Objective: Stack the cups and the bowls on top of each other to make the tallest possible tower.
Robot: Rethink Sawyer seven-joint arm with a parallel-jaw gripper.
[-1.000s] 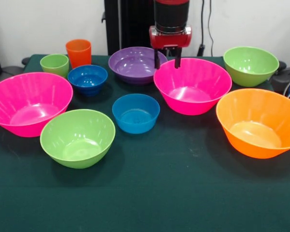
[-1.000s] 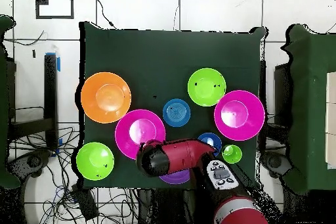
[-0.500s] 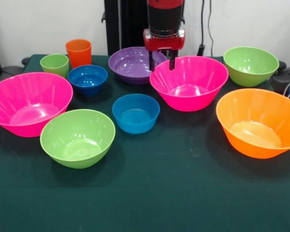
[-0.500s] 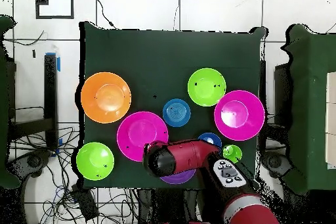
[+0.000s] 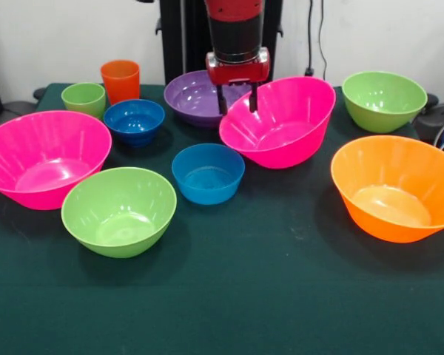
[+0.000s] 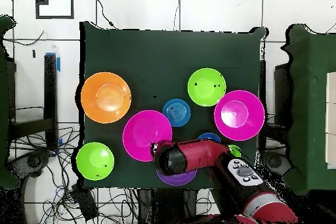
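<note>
Your arm (image 5: 237,29) comes in as a thick black cylinder with a glossy red band at its top edge, ending in a squared red collar with small dark marks on its face, possibly screws or ports. Below the collar you see the gripper (image 5: 237,98): two thin, dark, straight fingers (image 5: 223,100). From overhead, your arm's casing (image 6: 197,157) is rounded and red with a black circular cap at its end. Further back sits a grey panel (image 6: 243,172) bearing a few small dark buttons, set into another red, barrel-shaped segment with black joints.
</note>
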